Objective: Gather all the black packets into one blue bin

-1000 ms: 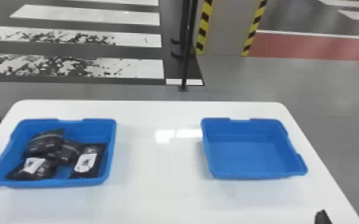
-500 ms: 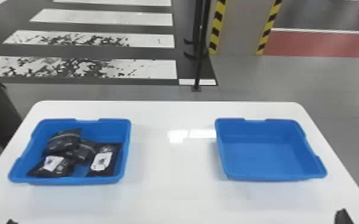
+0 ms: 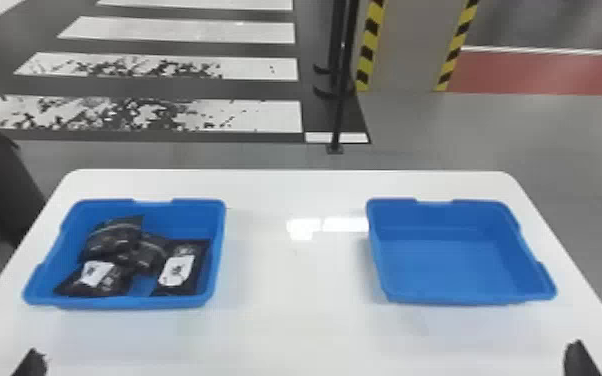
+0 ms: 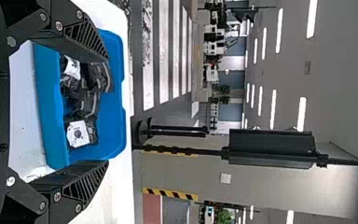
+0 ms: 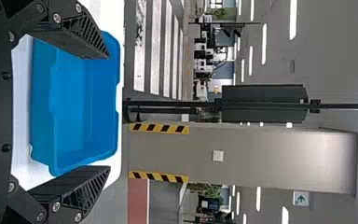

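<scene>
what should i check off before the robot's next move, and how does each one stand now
1. Black packets together in one bin: ok, the visible ones are all in the left blue bin.
2. Exact packet count: cannot tell; at least four show, but the overlapping pile could hide another.
3. Left hand open and unloaded: ok.
4. Right hand open and unloaded: ok.
5. Left hand at the packets: not ok if a pick comes next; its fingers are nearer the robot than the left blue bin.
6. Right blue bin upright on the table: ok.
</scene>
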`<state>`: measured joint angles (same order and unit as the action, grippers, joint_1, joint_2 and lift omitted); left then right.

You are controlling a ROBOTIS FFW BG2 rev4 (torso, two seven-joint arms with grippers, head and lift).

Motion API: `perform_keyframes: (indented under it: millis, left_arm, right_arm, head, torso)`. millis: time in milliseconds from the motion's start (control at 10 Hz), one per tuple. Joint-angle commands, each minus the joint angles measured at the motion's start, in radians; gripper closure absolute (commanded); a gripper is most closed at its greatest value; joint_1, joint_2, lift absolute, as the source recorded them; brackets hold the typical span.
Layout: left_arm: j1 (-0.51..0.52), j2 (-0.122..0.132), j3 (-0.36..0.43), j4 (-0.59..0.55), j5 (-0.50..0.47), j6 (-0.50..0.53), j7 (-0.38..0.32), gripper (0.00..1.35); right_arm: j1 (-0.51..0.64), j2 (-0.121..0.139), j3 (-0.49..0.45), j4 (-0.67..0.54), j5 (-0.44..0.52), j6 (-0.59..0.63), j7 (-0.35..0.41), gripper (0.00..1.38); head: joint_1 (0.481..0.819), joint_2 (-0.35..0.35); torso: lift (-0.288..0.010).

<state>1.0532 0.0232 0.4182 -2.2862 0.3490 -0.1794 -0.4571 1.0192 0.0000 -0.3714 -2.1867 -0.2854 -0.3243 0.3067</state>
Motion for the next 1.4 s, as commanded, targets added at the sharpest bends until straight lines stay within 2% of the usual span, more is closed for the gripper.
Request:
perform_keyframes:
  millis: [0,300,1300]
  left_arm:
    - [0.000,0.001,-0.003,0.000,0.000,0.005,0.000,0.28]
    - [-0.005,0.009,-0.015,0.000,-0.002,0.022,-0.002,0.28]
    - [-0.013,0.011,-0.015,0.000,-0.014,0.034,-0.002,0.28]
  right_arm:
    - [-0.008,0.001,-0.006,0.001,0.004,0.000,0.000,0.19]
    - [-0.015,0.001,-0.006,0.009,0.002,0.003,0.000,0.19]
    - [-0.015,0.001,-0.006,0.009,-0.002,0.015,0.000,0.19]
  head:
    - [0.695,-0.051]
    - [0.695,-0.065]
    - [0.695,-0.077]
  torso:
    - [-0.110]
    - [-0.110]
    - [-0.110]
